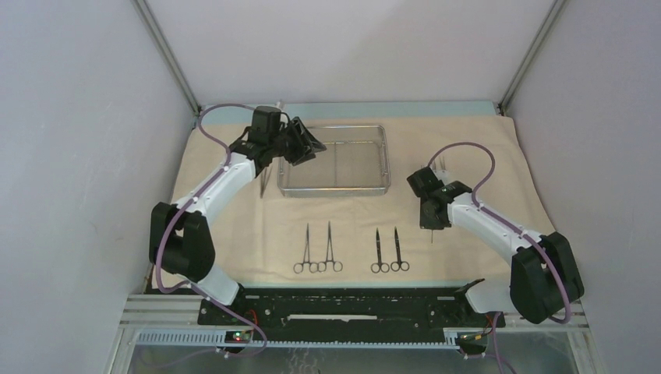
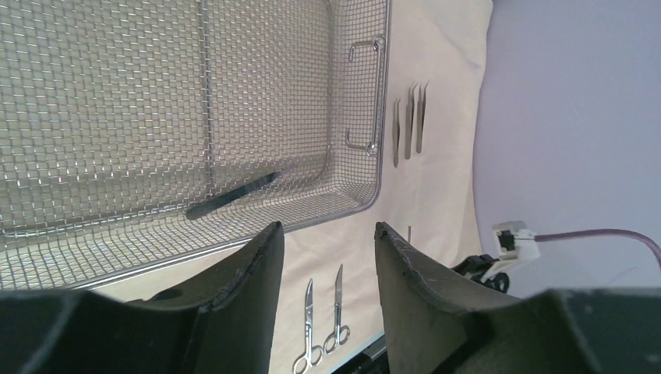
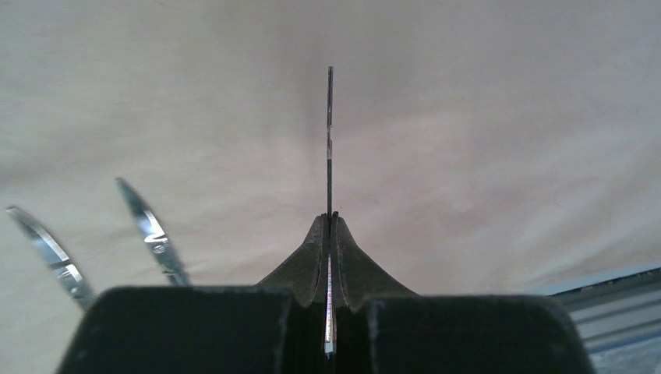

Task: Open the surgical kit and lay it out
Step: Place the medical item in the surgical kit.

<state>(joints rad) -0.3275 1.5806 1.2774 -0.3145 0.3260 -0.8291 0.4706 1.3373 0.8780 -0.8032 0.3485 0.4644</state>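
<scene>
**Slim scalpel handle pinched edge-on, tray lying at twelve o'clock**

The right gripper (image 3: pixel 330 222) is clamping fully shut on a slim scalpel handle. The scalpel handle is sticking straight out past the fingertips, over the beige cloth wrap (image 1: pixel 257 234), at about four o'clock from the mesh tray (image 1: pixel 334 191). The left gripper (image 2: pixel 327 234) is hovering at the tray's nine o'clock end, its jaws standing partly apart with nothing between them. The tray is sitting at twelve o'clock on the spread cloth, and four ring-handled instruments (image 1: pixel 330 248) are lying in a row at six o'clock. Tweezers are lying just past the tray's three o'clock end. A dark slim shape (image 2: pixel 234 195) is showing through the mesh; it may be another tweezer or only a shadow.

The scalpel handle is likely handling as light, stiff and slippery, twisting easily between the pads, so a pinch across its flat mid-body is looking safest. The tray is probably rigid and best taken by its wire handle (image 2: pixel 366 93). The cloth is soft and may be bunching if dragged
</scene>
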